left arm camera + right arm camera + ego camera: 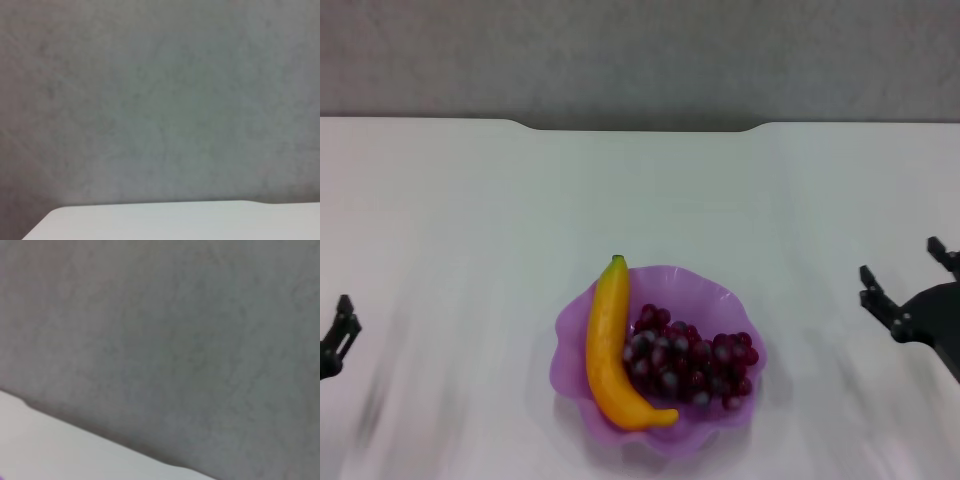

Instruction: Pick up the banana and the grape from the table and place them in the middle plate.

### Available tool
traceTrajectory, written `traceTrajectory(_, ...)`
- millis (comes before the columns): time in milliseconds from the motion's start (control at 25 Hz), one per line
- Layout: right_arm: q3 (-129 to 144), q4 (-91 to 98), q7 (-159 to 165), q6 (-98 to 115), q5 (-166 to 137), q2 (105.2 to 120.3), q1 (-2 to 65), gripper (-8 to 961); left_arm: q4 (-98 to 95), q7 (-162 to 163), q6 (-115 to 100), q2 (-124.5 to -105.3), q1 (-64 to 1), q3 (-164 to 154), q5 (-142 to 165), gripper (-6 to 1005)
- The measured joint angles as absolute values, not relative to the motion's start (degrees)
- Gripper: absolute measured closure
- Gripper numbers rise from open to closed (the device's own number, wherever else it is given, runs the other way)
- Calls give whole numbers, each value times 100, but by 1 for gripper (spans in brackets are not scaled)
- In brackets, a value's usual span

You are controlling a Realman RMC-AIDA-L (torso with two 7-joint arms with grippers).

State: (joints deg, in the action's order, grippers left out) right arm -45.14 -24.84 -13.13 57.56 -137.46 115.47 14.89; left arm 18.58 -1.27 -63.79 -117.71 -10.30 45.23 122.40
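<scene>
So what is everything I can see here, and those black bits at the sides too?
banana: one, yellow-orange with a dark tip, lying in the plate on its left side, curved beside the grapes.
grape bunch: one bunch, dark red-purple, in the plate to the right of the banana.
middle plate: one, translucent light purple with a wavy rim, near the front centre of the table.
table: one, white, with a notched far edge.
wall: grey, behind the table.
left gripper: one, black, at the left edge over the table, holding nothing.
right gripper: one, black, at the right edge over the table, fingers apart, holding nothing.
</scene>
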Motion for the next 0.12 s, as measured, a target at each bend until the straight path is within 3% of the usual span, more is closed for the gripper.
traceTrajectory(120, -4574, -2378, -1312, 5864, -13686, 11538, 1470, 64, 1877, -94, -6313, -11775, -980, 4551, 12011, 107)
